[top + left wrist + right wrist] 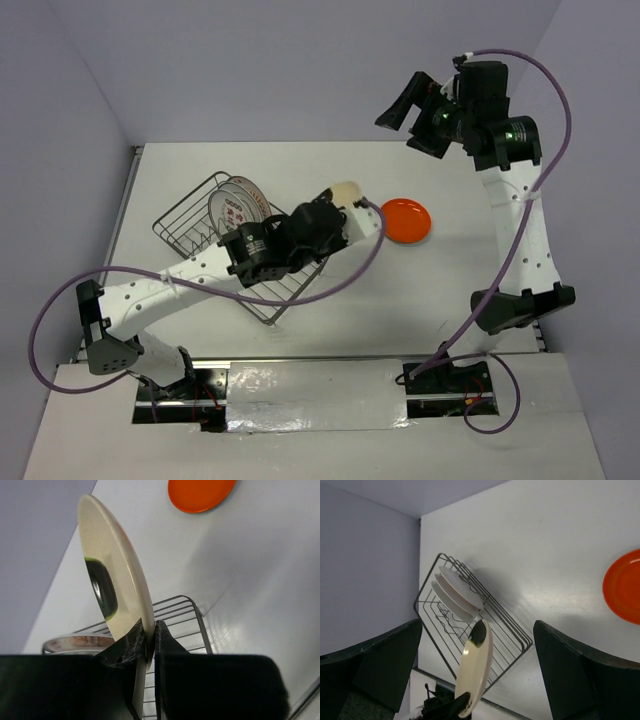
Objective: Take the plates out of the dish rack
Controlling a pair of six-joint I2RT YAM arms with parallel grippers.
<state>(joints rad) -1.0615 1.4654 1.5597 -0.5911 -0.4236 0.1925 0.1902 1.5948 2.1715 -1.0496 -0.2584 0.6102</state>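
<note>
My left gripper (149,635) is shut on the rim of a cream-backed plate (112,575), holding it on edge above the wire dish rack (205,215). The plate also shows in the top view (345,191) and in the right wrist view (475,672). Three white plates with red motifs (238,210) still stand in the rack's far end. An orange plate (405,220) lies flat on the table right of the rack. My right gripper (418,115) is open and empty, raised high above the table's far right.
The rack (500,630) sits diagonally on the white table, near the left wall. The table's left edge (128,200) runs close beside it. The left arm's purple cable (365,255) loops over the rack's near corner.
</note>
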